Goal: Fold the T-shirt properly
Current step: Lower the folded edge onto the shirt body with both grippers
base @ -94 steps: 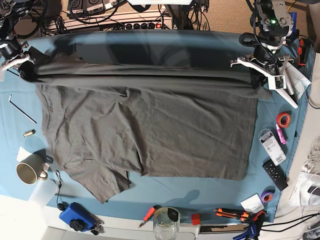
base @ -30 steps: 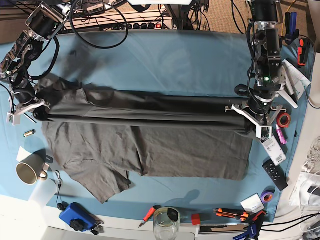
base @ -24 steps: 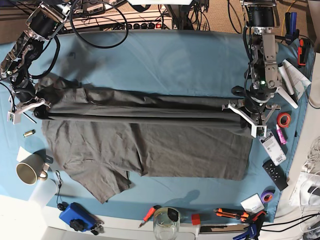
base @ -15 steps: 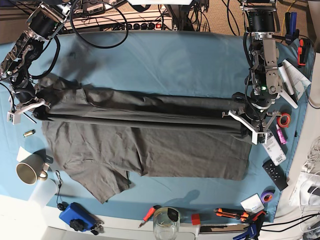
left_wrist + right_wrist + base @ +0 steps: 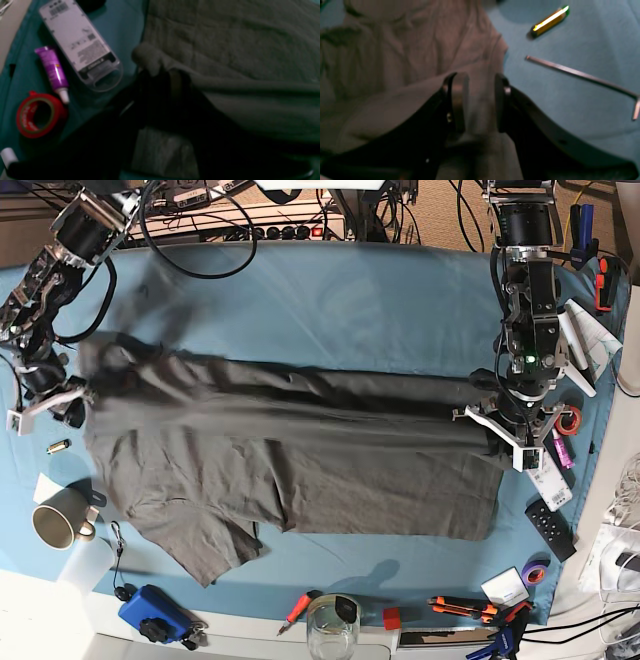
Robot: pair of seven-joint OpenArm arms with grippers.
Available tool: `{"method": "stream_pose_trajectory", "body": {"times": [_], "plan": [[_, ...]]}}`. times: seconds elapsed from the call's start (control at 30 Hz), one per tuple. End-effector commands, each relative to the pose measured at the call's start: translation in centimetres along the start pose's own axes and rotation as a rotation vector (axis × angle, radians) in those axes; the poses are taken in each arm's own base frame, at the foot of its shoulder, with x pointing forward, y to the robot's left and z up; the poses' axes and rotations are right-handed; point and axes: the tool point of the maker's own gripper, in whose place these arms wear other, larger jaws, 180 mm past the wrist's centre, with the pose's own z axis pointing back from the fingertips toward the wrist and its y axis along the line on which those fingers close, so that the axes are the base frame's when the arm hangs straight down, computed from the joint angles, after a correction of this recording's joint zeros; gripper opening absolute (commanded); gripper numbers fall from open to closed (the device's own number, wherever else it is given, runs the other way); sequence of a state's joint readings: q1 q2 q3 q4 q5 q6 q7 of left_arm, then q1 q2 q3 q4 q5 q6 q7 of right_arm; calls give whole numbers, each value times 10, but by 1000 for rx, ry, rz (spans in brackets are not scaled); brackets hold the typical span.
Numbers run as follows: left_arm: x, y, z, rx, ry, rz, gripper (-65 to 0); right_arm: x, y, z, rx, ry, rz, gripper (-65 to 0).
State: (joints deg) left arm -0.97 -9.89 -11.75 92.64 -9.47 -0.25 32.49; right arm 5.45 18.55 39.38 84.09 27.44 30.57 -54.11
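— how much room at the edges?
— the t-shirt lies spread across the middle of the blue tablecloth, a long fold along its far edge. bare cloth lies beyond it; the near rim is crowded with a mug, a glass jar and tools.
— and the grippers?
— the right gripper stands with jaws parted, shirt fabric lying between them. beside it lie a hex key and a small yellow cylinder. the left gripper sits at the shirt's other end; its jaws are lost in shadow, so i cannot tell.
— anything else hard to read?
— the left wrist view is blurred: red tape, a purple tube and a clear case beside the cloth.
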Motion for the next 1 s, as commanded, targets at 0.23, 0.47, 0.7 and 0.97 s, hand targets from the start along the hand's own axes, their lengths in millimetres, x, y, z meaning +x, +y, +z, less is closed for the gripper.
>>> {"method": "stream_pose_trajectory", "body": {"times": [0.23,0.47,0.7,0.97], "plan": [[21,9,1,34,-58,-33,-491,31,-2,4,0,-53,21,-463],[16,17,1,82,-31,-99,-486,43,-16,11,-30,-61,51,-463],[16,18,2,88,-24,-106,-308,46,-18,13,-34,-63,56,-463],[11,15,7,74,37,-86,-298,52,-9,14,15,-94,26,-463]]}}
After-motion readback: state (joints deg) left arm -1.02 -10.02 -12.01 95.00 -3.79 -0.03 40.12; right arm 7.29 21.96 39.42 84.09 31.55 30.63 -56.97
